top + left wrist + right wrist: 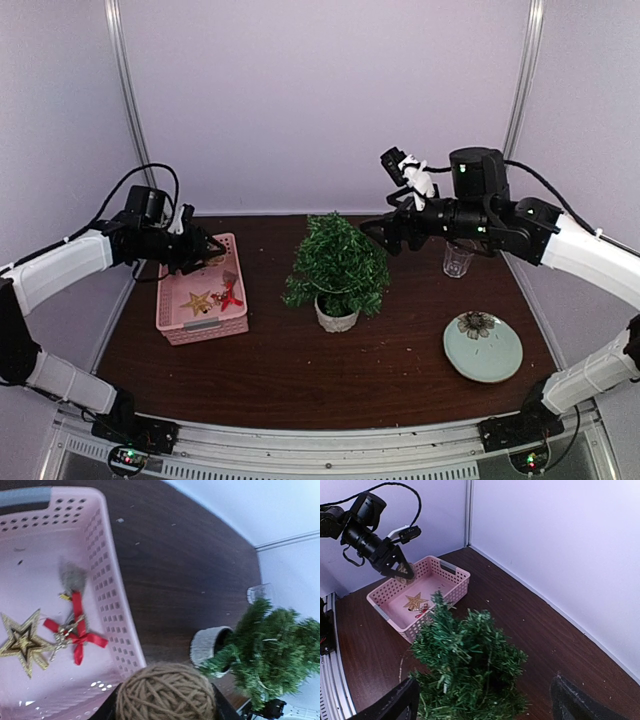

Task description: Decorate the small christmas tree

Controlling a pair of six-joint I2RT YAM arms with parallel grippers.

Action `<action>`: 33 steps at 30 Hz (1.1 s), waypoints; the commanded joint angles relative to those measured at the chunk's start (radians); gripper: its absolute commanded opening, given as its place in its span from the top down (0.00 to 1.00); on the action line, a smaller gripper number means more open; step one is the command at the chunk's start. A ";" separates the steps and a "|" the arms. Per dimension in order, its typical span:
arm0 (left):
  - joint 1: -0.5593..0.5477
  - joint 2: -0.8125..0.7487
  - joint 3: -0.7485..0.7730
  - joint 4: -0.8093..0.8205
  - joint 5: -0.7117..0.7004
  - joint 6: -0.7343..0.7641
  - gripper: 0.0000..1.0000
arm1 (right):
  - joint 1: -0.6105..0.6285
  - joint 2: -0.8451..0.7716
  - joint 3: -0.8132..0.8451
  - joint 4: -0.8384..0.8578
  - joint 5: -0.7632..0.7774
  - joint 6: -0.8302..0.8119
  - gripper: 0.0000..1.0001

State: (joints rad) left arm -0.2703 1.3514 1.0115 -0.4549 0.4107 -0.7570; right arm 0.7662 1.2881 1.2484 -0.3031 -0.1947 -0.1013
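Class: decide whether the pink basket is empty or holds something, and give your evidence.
Not empty. The pink basket holds a gold star and a red ribbon ornament lying on its floor.

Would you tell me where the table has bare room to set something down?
The wide front strip of table, bordered by the pink basket, small christmas tree and green plate, is bare. Crowded on the right: glass and plate.

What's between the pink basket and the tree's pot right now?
Nothing: bare tabletop separates the pink basket from the small christmas tree and its white pot, per the top external view.
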 commanded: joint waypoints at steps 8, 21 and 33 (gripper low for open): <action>-0.134 -0.179 -0.093 0.478 0.186 -0.178 0.66 | 0.200 0.096 0.139 0.082 0.043 -0.022 0.28; -0.346 -0.131 -0.026 0.691 0.103 -0.251 0.68 | 0.344 0.260 0.249 0.223 0.109 0.030 0.66; -0.381 -0.158 -0.037 0.714 0.082 -0.202 0.68 | 0.352 0.324 0.236 0.300 0.190 0.196 0.78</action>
State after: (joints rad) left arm -0.6418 1.2137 0.9592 0.1829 0.5064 -0.9916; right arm 1.1168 1.5894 1.4719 -0.0517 -0.0402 0.0299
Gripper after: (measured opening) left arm 0.458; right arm 0.228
